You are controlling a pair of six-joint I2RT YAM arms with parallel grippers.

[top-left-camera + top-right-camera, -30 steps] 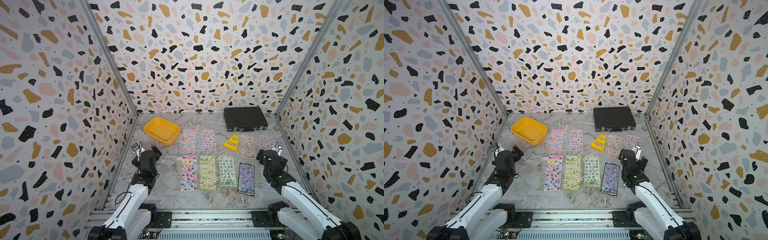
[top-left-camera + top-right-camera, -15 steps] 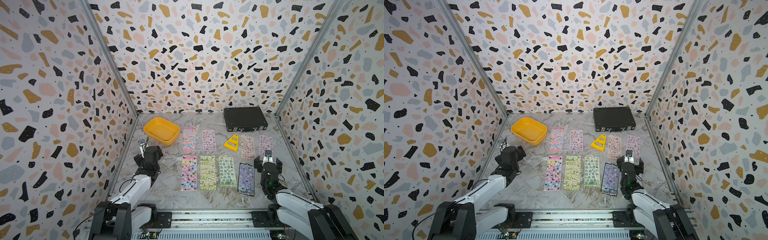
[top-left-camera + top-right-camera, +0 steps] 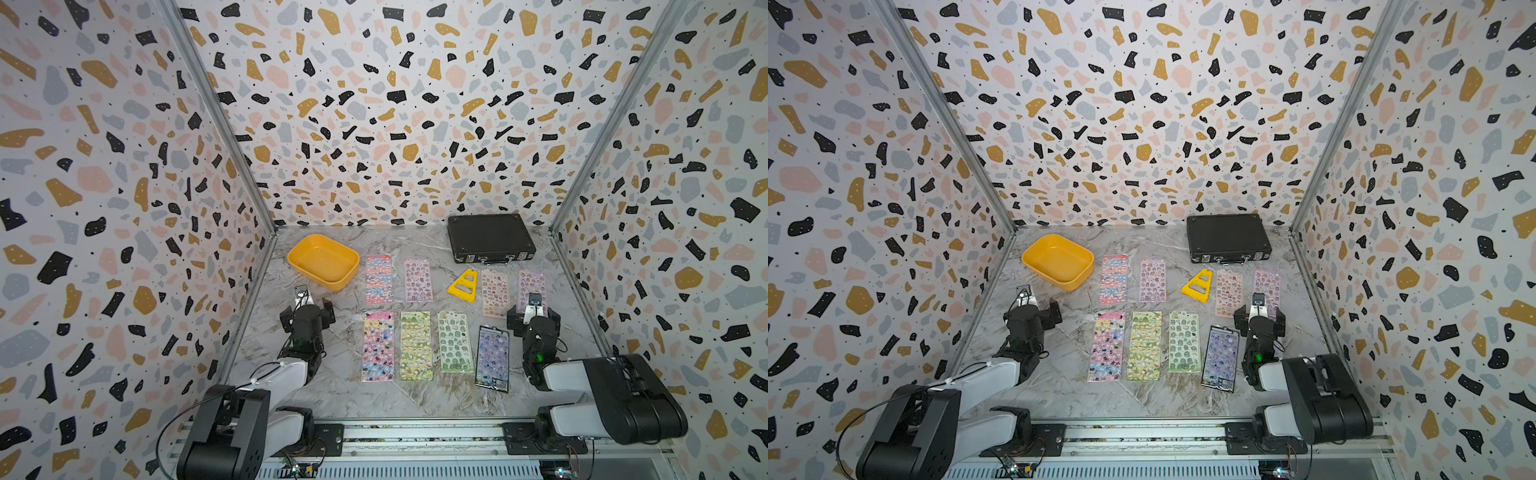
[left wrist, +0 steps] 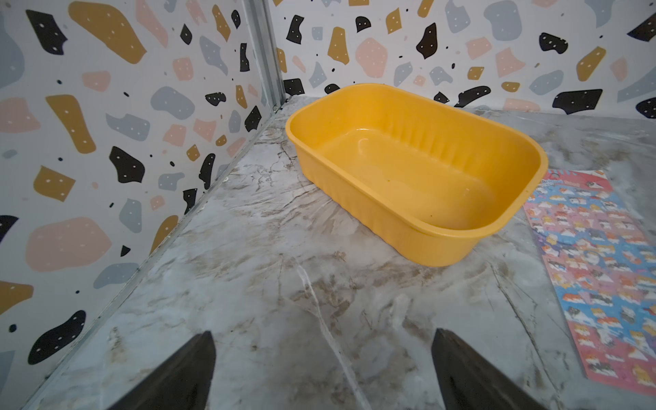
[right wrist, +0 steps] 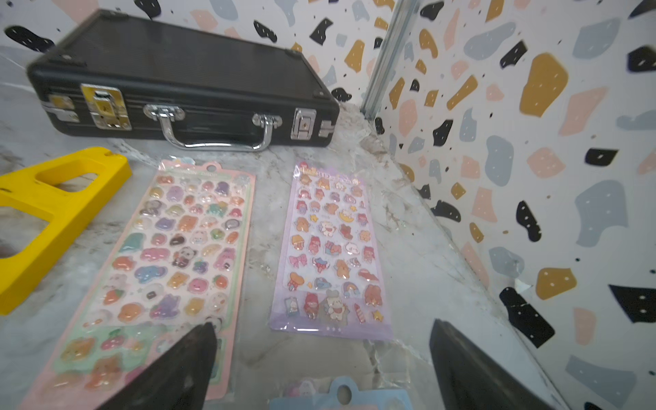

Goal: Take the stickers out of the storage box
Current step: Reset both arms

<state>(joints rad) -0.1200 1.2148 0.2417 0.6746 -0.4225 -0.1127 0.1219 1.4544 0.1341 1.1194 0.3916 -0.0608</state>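
Stickers (image 3: 415,347) flat, mostly between left pincer (image 3: 307,312), right pincer (image 3: 534,318).

three enclosure walls (image 3: 395,104) in terrazzo print, white ground with black, ochre, pink, grey chips, bare aluminium corner posts (image 3: 222,120) at both back corners, grey-veined marble-look floor (image 3: 345,395), metal rail (image 3: 415,440) along near edge, even diffuse light

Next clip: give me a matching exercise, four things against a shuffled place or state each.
1. shallow yellow-orange plastic tub
2. black latched briefcase
3. yellow triangular plastic piece
4. dark purple sticker sheet

a. shut, by the back wall
b. near row, at its right end
c. empty, near the far left corner
d. far row, sticker sheets on both sides

Pairs: 1-c, 2-a, 3-d, 4-b
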